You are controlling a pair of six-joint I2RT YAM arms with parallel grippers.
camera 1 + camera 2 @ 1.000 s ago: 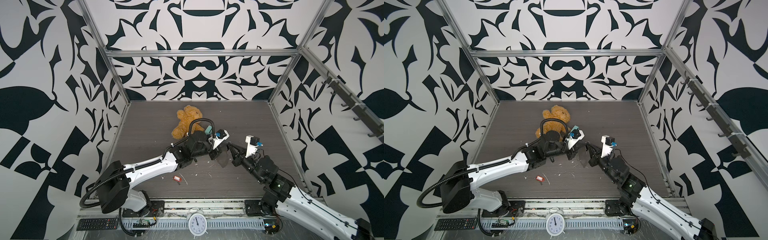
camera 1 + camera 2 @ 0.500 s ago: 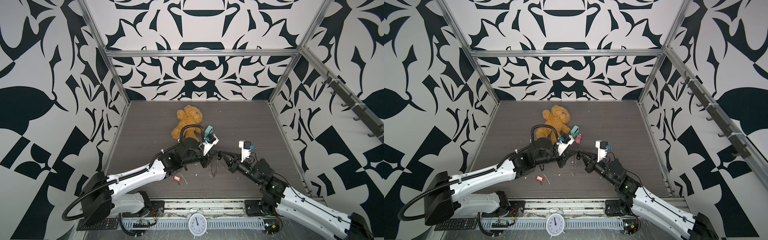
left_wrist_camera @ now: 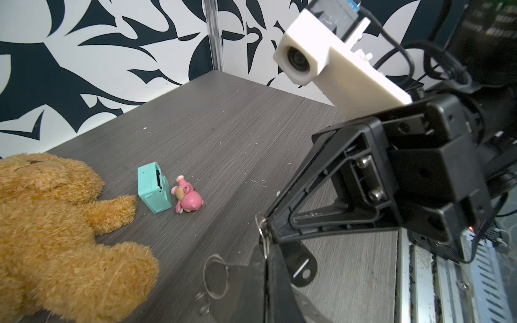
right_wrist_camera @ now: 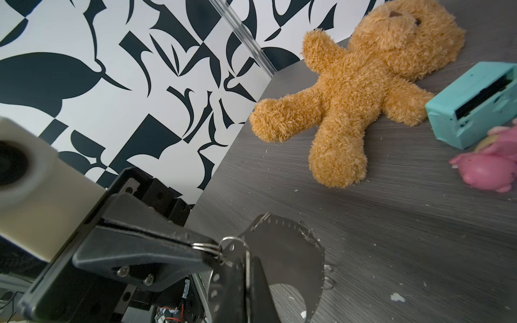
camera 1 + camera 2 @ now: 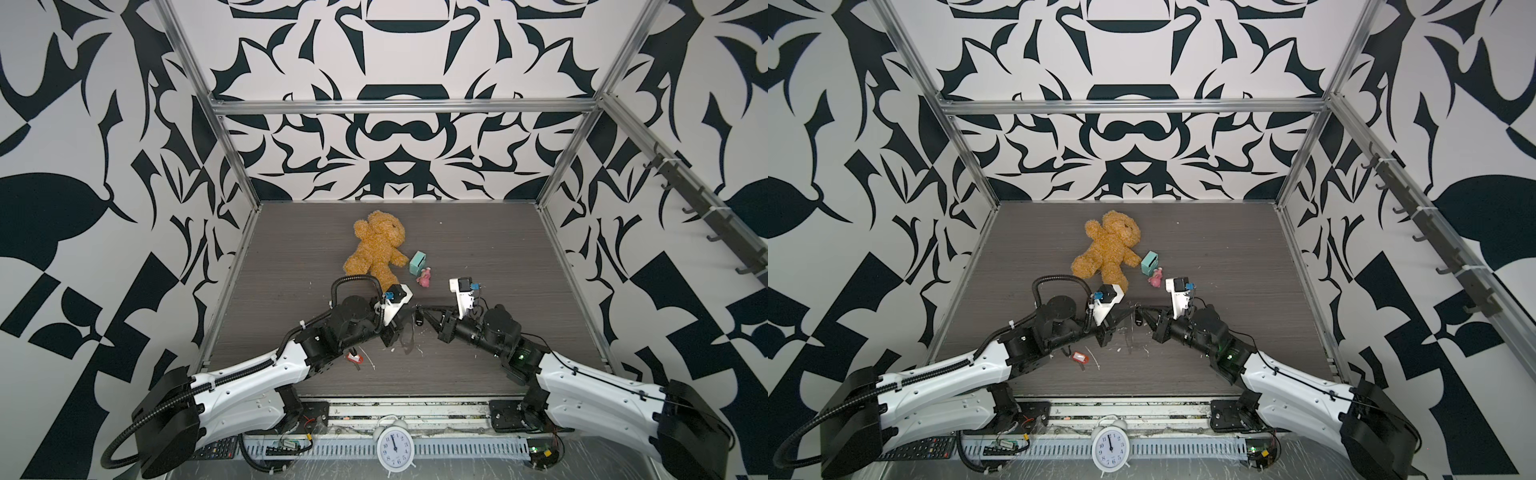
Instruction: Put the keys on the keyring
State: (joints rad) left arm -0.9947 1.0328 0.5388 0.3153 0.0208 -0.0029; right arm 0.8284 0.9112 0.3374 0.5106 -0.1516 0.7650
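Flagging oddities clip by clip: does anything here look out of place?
The red tag lies alone on the table, apart from the ring held in the air; white flecks dot the table.

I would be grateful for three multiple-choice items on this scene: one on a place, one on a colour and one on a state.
1. Where is the red tag?
A. lying on the table
B. on a shelf
C. in a cup

2. What colour is the small box beside the teddy bear?
A. yellow
B. teal
C. white

3. How is the left gripper?
A. wide open
B. shut on the keyring
C. out of every view

Answers:
1 A, as it rests flat on the grey surface in both top views.
2 B, as its sides are blue-green.
3 B, as the right wrist view shows its tips pinching the silver ring.
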